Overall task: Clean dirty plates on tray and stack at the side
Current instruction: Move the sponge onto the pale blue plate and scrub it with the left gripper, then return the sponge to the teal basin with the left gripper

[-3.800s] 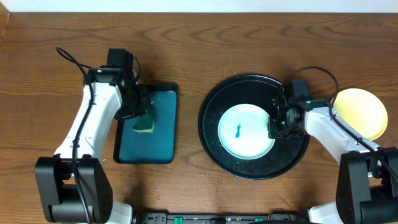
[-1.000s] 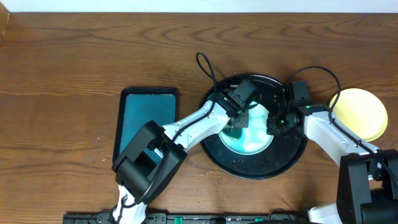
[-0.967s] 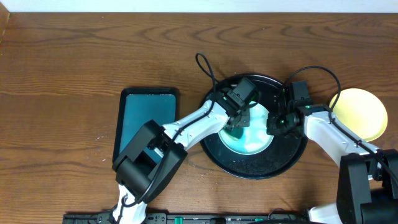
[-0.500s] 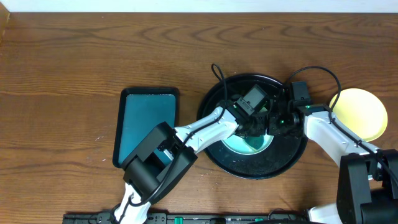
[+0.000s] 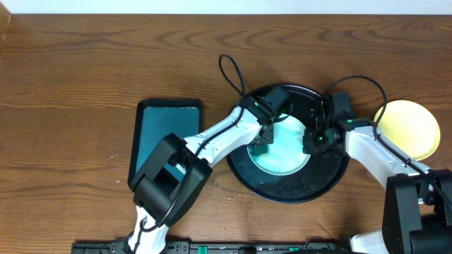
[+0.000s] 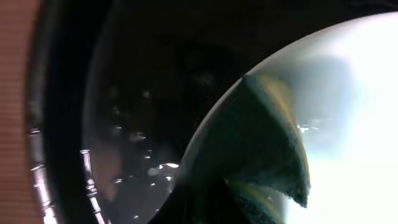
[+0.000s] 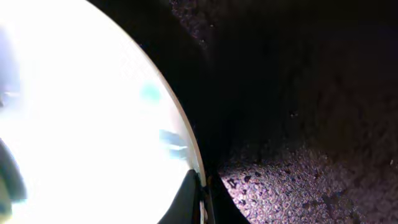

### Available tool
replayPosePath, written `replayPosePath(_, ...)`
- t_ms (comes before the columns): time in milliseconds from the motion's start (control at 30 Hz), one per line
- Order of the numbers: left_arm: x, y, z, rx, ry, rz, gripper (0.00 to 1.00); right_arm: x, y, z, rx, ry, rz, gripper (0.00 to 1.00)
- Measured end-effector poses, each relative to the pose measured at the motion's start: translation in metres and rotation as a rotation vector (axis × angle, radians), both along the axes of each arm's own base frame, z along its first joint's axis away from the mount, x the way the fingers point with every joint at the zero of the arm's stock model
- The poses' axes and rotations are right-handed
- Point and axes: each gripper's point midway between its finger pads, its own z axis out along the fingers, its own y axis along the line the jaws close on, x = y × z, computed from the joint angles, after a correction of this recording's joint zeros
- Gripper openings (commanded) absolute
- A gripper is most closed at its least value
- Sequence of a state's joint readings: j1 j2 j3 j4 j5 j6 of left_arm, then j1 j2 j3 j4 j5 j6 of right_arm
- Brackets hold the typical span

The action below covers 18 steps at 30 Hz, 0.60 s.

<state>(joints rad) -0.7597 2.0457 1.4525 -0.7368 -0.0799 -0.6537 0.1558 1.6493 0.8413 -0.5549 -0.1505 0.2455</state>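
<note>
A pale mint-white plate [image 5: 286,147] lies in the round black tray [image 5: 282,189]. No blue smear shows on it. My left gripper [image 5: 266,134] is shut on a green-and-yellow sponge [image 6: 264,146] and presses it on the plate's left edge [image 6: 354,112], over the tray floor [image 6: 124,124]. My right gripper [image 5: 314,138] is shut on the plate's right rim; in the right wrist view the fingers [image 7: 200,198] pinch the rim of the white plate [image 7: 81,124] above the tray [image 7: 311,124]. A pale yellow plate [image 5: 409,129] sits on the table right of the tray. No other mint plate shows.
A teal rectangular tray [image 5: 166,141] lies left of the black tray, with nothing on it. The left arm reaches across from it to the black tray. The table is dark wood, with a wall edge at the back.
My left gripper swept the sponge from the plate's right-centre back to its left edge. The blue smear seen earlier no longer shows. The right gripper has kept its hold.
</note>
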Motion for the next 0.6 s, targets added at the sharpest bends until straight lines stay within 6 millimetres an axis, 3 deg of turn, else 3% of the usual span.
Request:
replayPosePath(200,0.003,0.003,0.015,0.085,-0.059,-0.055,0.08,-0.002,0.002,0.000,0.010,0.007,0.002,0.01)
replayPosePath(300,0.006,0.014,0.034,0.103,-0.093,-0.049,0.08,-0.002,0.002,0.000,0.010,0.007,0.002,0.01)
replayPosePath(467,0.019,0.050,0.108,0.068,-0.217,0.020,0.08,-0.001,0.002,0.001,0.010,0.003,0.003,0.01)
replayPosePath(600,0.014,0.097,0.163,0.056,-0.281,0.087,0.08,-0.003,0.001,0.006,0.004,-0.008,0.016,0.01)
